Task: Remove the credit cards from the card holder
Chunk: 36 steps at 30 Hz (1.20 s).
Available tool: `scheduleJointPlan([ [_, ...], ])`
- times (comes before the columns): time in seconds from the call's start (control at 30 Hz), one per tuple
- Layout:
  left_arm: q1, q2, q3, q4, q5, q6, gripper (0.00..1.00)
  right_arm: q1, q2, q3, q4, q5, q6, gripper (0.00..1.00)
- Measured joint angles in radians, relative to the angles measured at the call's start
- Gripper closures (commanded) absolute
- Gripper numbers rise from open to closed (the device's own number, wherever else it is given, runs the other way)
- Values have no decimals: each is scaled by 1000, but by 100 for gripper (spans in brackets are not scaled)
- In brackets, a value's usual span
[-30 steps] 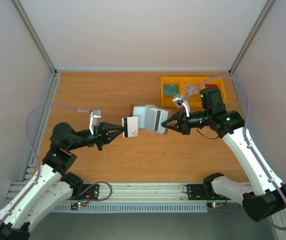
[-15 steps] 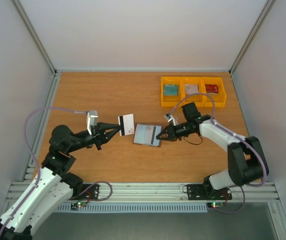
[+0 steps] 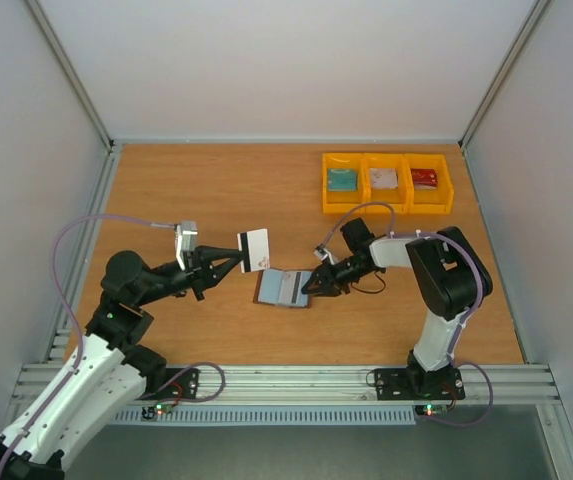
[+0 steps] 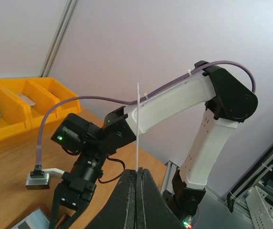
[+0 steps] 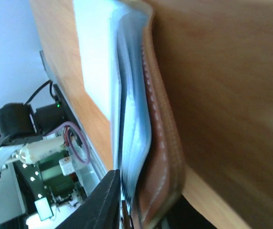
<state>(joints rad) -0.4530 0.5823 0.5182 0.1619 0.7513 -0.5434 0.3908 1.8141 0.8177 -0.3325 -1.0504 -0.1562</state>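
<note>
Framing wooden table (image 3: 196, 190), pale walls (image 3: 266, 70), card holder (image 3: 284, 287)

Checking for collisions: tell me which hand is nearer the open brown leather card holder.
Right. The right hand grips the brown leather card holder by its edge; the left hand holds a whitish-grey plastic card, apart, off its left side.

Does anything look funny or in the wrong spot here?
Nothing is spilled or broken. One white card stands out: it is up in the air, pinched by the left fingers, not lying down. The card holder lies open on the table, one edge between the right fingers.
</note>
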Motion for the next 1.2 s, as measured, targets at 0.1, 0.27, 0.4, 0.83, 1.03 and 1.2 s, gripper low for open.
scheduleJointPlan([
  [0.1,0,0,-6,4,0,-2,100,-23,11,6,-24,40,7,59],
  [0.27,0,0,-6,4,0,-3,100,-159,-92,-21,-68,158,42,51],
  [0.4,0,0,-13,13,0,-3,100,-204,-326,-21,-150,312,47,52],
  [0.83,0,5,-30,76,9,-26,100,268,-734,258,37,228,-89,31],
  [1.03,0,5,-30,84,24,-30,100,298,-594,268,137,172,-57,56],
  [1.2,0,5,-30,89,27,-30,100,306,-539,270,220,68,-10,94],
])
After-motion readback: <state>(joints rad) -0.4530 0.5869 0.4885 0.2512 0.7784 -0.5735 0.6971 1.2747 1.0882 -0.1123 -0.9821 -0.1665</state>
